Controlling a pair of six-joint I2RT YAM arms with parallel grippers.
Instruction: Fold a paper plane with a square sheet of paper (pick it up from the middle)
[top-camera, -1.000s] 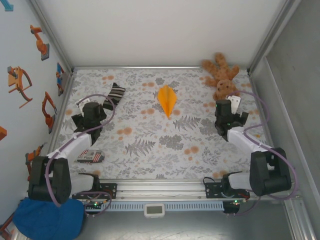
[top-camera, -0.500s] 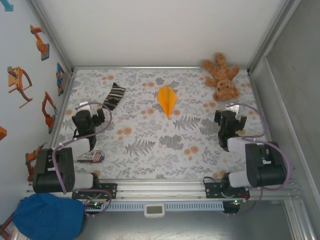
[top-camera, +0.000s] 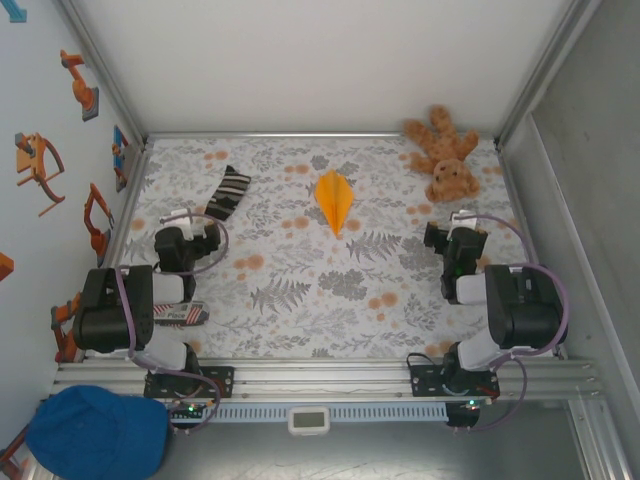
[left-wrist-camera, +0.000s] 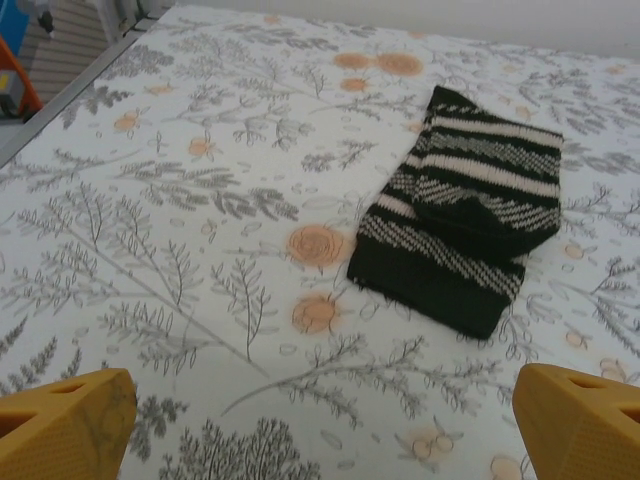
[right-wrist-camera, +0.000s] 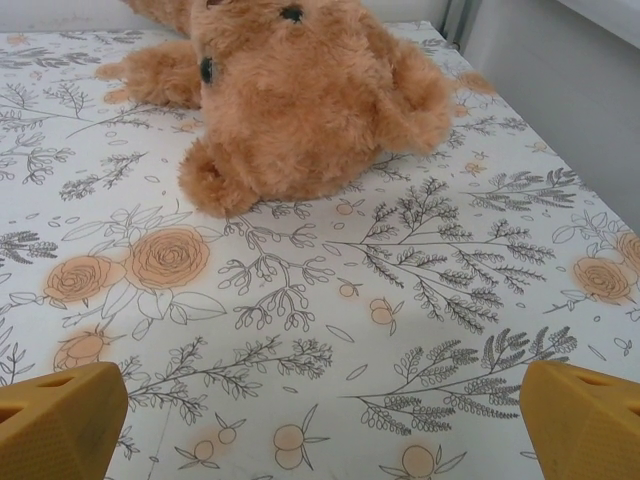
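The paper plane (top-camera: 334, 200) is seen folded at the far middle of the surface (top-camera: 310, 310), well apart from the left gripper (left-wrist-camera: 325, 425) and right gripper (right-wrist-camera: 322, 425), both parked wide open and empty, the folding apparently done.

Your left gripper (left-wrist-camera: 320, 425) is wide open, fingers spread to the frame corners. Right gripper (right-wrist-camera: 322, 420) is the same. Left arm (top-camera: 115, 312) and right arm (top-camera: 522, 308) sit tucked low near their bases.
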